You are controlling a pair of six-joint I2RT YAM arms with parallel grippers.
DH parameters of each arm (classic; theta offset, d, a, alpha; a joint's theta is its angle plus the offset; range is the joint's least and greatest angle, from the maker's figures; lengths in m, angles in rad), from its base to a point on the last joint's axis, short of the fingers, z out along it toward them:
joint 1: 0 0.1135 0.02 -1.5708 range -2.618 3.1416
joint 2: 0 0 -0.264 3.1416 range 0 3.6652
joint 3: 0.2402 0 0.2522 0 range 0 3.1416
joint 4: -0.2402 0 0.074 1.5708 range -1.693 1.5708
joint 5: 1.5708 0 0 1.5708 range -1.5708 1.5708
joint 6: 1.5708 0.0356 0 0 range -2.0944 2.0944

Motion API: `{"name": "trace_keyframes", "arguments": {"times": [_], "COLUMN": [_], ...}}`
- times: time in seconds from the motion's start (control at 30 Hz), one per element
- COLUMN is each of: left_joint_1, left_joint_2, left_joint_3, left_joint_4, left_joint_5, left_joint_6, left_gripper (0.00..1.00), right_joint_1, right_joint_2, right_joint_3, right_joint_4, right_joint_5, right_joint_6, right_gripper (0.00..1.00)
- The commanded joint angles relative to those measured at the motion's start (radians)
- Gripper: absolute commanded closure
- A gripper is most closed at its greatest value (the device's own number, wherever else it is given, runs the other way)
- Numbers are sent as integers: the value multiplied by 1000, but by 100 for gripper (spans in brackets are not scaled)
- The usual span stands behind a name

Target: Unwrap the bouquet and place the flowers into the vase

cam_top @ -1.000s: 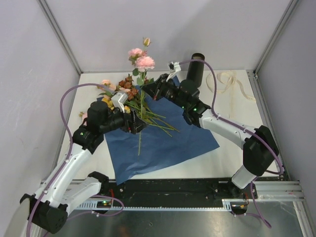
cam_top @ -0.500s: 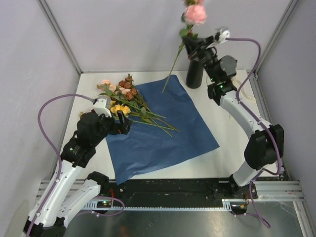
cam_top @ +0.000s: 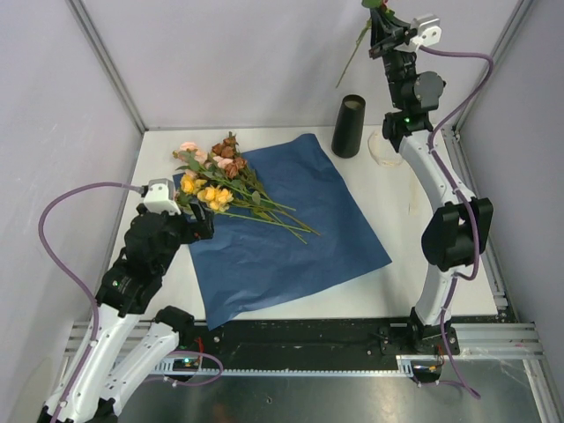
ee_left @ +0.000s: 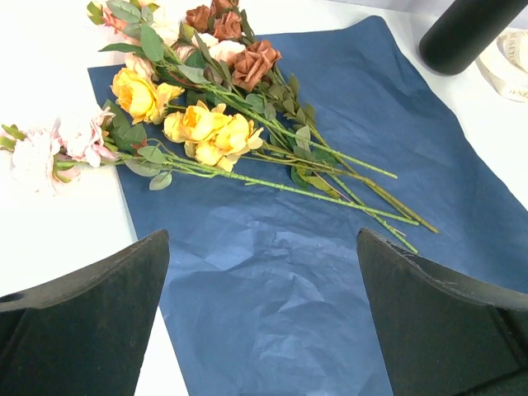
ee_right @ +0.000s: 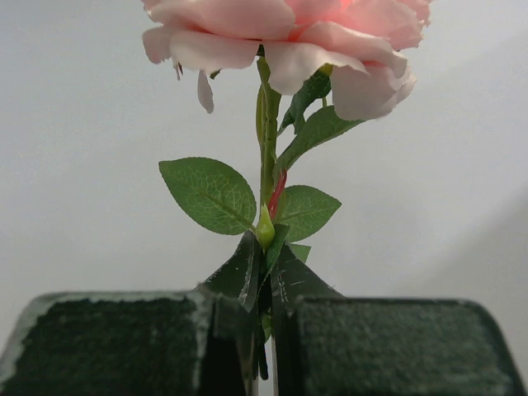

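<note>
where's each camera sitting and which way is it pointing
Top external: above, behind the bases, looking down on the table; both arms show.
Left wrist: on the left gripper, looking down across the blue paper at the flowers; open fingers frame it.
Right wrist: on the right gripper, facing the wall, shut on the pink rose's stem.
Shared: top and left wrist both show the vase.

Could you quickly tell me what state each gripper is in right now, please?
Left gripper: open, holding nothing.
Right gripper: shut on the stem of a pink rose.
</note>
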State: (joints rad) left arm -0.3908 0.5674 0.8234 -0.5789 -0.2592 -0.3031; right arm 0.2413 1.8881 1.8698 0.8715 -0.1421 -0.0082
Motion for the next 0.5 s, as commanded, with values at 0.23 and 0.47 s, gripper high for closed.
{"name": "trace_keyframes", "arguments": {"times": [0.23, 0.47], "left_joint_1": [-5, -5], "left_joint_2": [7, 11], "left_joint_3": [-6, -6], "left_joint_4": [11, 11], "left_joint_5": [-45, -50], "left_joint_6": [20, 19], "left_gripper": [0, 0], "right_joint_1": [-53, -79], "right_joint_2": [56, 78], "right_joint_3": [64, -28], "right_joint_4": [-43, -61], "right_joint_5": [36, 30], "right_joint_6": [-83, -65], "right_gripper": [100, 100]}}
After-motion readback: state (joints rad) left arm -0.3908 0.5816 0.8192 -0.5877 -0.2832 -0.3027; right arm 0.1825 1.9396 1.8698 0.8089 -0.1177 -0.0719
